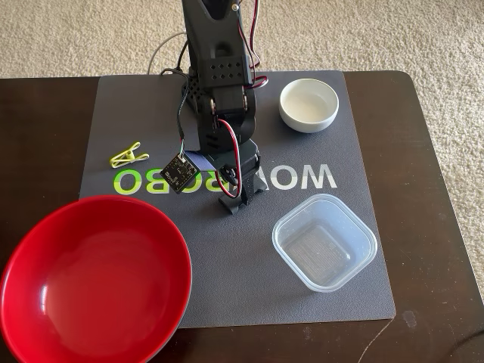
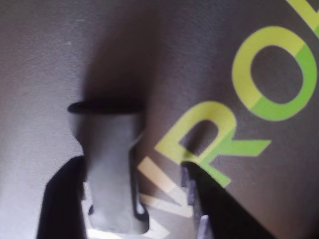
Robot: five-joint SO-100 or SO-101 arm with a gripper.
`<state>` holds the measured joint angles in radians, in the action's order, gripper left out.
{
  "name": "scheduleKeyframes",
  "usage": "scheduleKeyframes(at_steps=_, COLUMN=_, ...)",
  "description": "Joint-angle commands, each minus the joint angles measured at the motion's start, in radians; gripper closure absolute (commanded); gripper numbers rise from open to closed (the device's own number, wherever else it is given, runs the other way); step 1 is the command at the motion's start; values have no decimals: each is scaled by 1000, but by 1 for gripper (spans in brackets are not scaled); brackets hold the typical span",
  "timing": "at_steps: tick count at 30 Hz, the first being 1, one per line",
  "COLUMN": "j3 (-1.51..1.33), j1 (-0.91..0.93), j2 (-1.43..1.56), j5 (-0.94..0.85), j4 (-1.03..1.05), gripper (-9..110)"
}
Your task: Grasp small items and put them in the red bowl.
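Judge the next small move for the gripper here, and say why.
Probably close the gripper. In the wrist view the dark grey plastic piece lies on the mat between the open fingers, against the left finger, with a gap to the right one. The red bowl looks empty.

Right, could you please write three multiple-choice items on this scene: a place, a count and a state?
1. In the fixed view, the clear tub lies: A) right of the red bowl B) inside it C) beneath it.
2. Things in that bowl: A) two B) one C) none.
3. In the wrist view, the gripper is: A) shut on a spoon B) open around the grey piece C) shut, empty.
A, it stands to the right; C, its inside is bare; B, a gap shows beside the piece.
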<state>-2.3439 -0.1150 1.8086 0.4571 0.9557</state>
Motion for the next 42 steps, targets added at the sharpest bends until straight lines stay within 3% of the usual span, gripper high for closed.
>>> scheduleKeyframes(at_steps=1, j3=32, j1=-21, j2=-3, j5=-12, j4=0, gripper=91)
scheduleKeyframes(at_steps=3, j3=38, j1=-15, j2=2, j5=-31, j4=0, gripper=101)
scheduleKeyframes(at_steps=10, j3=78, j1=6, j2=212, j5=-84, j4=41, gripper=102)
scheduleKeyframes(at_steps=17, j3=454, j1=-74, j2=287, j5=-166, j4=272, gripper=102)
scheduleKeyframes(at_steps=22, j3=896, j1=74, j2=60, j5=-249, j4=454, gripper=102)
scheduleKeyframes(at_steps=28, j3=1483, j1=457, j2=-351, j5=-290, j4=623, gripper=102)
scheduleKeyframes(at_steps=32, j3=1671, j1=660, j2=-627, j5=-278, j4=621, gripper=102)
scheduleKeyframes(at_steps=38, j3=1836, j1=686, j2=-957, j5=-239, j4=611, gripper=101)
scheduleKeyframes(at_steps=42, j3=2129, j1=644, j2=-1157, j5=-212, j4=641, gripper=101)
